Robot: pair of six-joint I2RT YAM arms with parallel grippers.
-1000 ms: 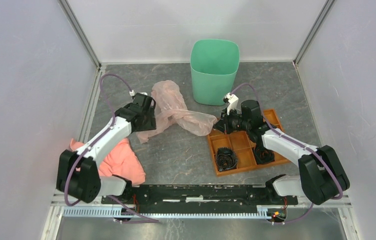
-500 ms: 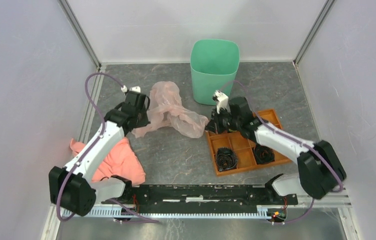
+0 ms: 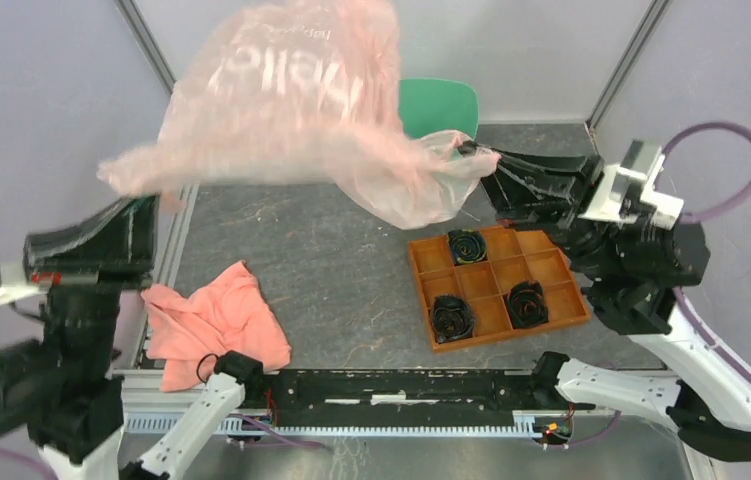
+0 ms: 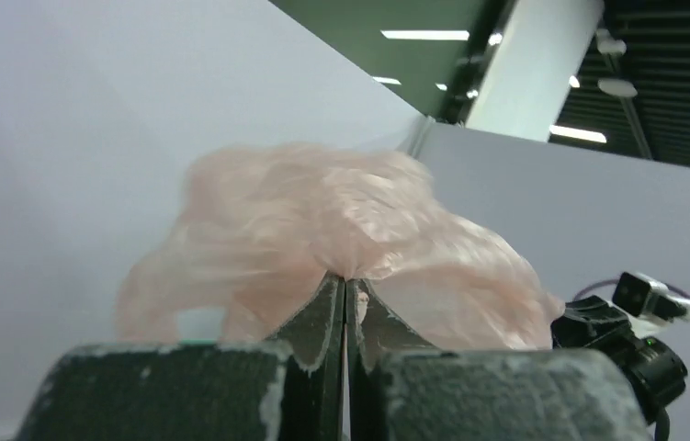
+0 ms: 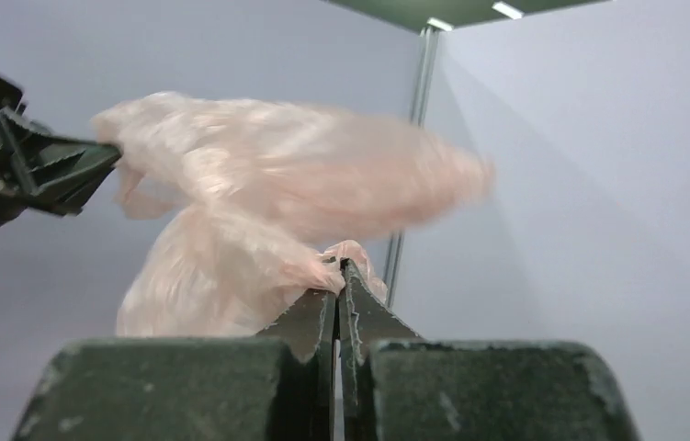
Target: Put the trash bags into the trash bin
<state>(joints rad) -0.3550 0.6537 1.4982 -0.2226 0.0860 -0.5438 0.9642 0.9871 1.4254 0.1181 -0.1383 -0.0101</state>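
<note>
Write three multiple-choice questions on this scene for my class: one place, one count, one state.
1. Where on the table does the salmon cloth lie? A) near left B) far right C) far middle
2. How many orange tray compartments hold black coiled items? A) one B) three C) six
3. The trash bag is: A) flat on the table B) inside the tray C) held aloft by both grippers

1 A: it lies at the table's near left corner.
2 B: three coils sit in separate compartments.
3 C: the left gripper and right gripper each pinch it, in front of the trash bin.
</note>
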